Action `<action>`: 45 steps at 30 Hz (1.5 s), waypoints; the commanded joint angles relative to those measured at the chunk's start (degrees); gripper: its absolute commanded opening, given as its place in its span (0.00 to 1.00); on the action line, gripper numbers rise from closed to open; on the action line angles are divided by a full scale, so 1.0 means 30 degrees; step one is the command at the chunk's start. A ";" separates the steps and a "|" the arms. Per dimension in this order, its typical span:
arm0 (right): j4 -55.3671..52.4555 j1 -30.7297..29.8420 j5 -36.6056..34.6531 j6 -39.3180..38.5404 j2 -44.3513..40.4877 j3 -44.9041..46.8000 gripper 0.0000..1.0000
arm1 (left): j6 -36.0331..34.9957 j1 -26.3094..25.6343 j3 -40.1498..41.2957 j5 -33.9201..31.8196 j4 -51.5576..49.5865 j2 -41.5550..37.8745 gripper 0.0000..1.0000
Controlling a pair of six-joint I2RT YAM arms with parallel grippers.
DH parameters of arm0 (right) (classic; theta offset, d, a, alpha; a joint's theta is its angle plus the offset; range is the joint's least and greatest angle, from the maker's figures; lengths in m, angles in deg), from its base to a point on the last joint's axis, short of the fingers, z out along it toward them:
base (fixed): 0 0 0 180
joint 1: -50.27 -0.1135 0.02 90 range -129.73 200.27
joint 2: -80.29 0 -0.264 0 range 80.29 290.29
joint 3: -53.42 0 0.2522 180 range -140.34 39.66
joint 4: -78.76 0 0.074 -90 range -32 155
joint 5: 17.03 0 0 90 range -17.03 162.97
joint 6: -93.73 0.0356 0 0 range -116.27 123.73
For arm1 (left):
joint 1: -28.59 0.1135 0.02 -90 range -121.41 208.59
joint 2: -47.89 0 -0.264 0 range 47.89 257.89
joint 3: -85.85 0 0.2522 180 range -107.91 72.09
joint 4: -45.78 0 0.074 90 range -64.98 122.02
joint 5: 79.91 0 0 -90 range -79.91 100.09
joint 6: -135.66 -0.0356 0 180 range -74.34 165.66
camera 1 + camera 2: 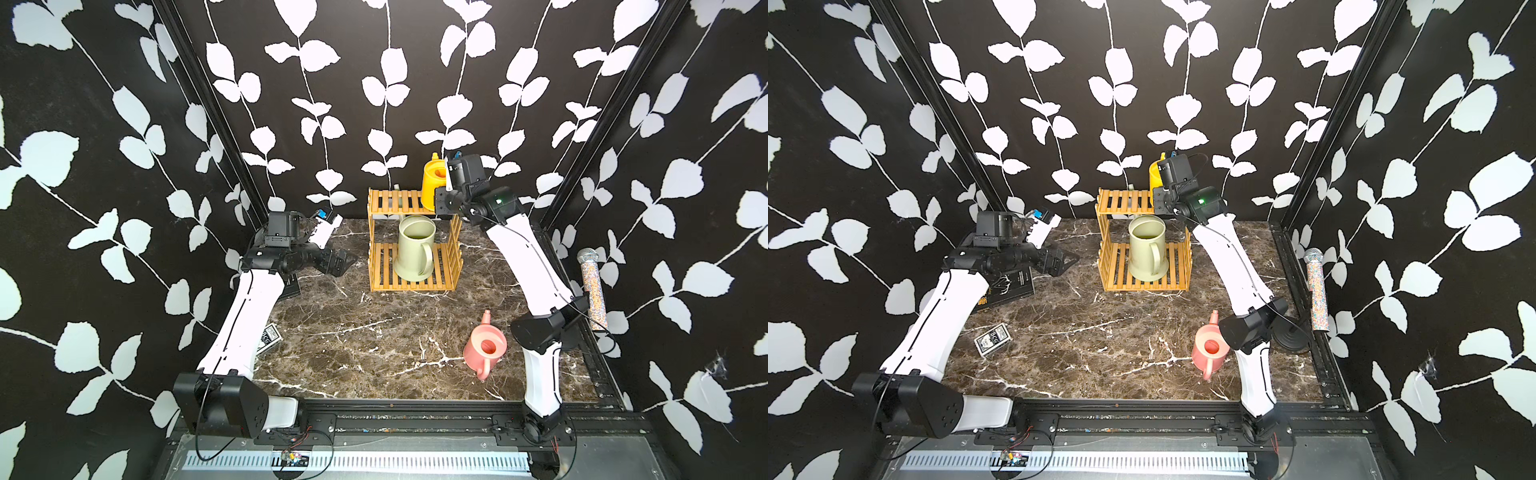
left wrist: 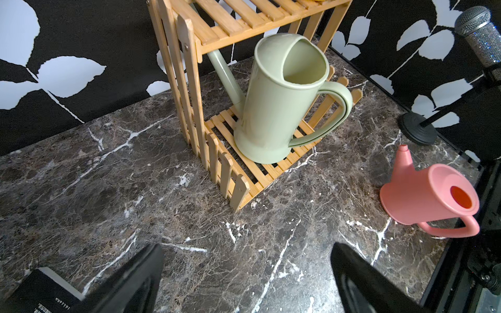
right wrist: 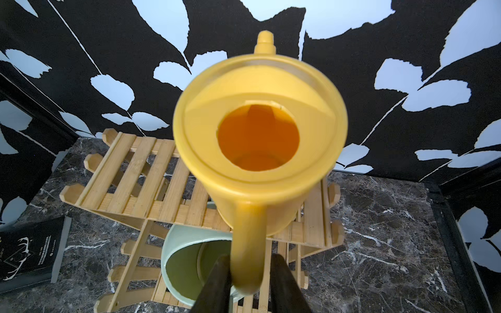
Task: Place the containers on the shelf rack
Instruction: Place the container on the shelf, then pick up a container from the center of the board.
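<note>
The shelf rack (image 1: 390,201) (image 1: 1121,203) (image 2: 230,27) (image 3: 135,184) stands at the back of the marble table. The pale green can (image 1: 413,249) (image 1: 1146,249) (image 2: 276,103) is upright on its lower tier. On the right end of the top tier rests the yellow can (image 1: 432,183) (image 1: 1155,174) (image 3: 260,130). My right gripper (image 3: 249,260) straddles its handle, jaws slightly open, with a gap at one finger. The pink can (image 1: 484,347) (image 1: 1208,347) (image 2: 428,195) lies on the table at front right. My left gripper (image 2: 248,248) (image 1: 345,262) hovers wide open and empty, left of the rack.
A black book (image 1: 1009,286) (image 3: 27,249) lies under my left arm, with a card deck (image 1: 992,338) nearer the front. A glittery microphone (image 1: 592,286) (image 1: 1316,286) on a round black stand base (image 1: 1293,338) (image 2: 418,130) stands at the right edge.
</note>
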 commanded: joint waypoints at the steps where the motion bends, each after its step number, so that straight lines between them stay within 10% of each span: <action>1: 0.0558 0.0099 0.0081 0.0078 0.0280 -0.0230 0.28 | 0.0160 -0.0030 0.0262 0.0187 0.0275 -0.0414 0.99; 17: 0.0673 0.0071 0.0404 0.0633 -0.2858 0.2406 0.49 | 0.0130 -0.0030 0.0528 0.0271 0.0411 -0.0572 0.99; 30: 0.1590 0.0085 -0.0521 0.0929 -0.9543 1.1488 0.72 | -0.0016 -0.0989 0.0658 0.0275 0.0463 -0.0655 0.99; 45: 0.0829 0.2184 0.1511 0.3677 -1.7850 2.4093 0.99 | -0.1067 -0.6656 0.0843 -0.0631 -0.0170 0.1068 0.99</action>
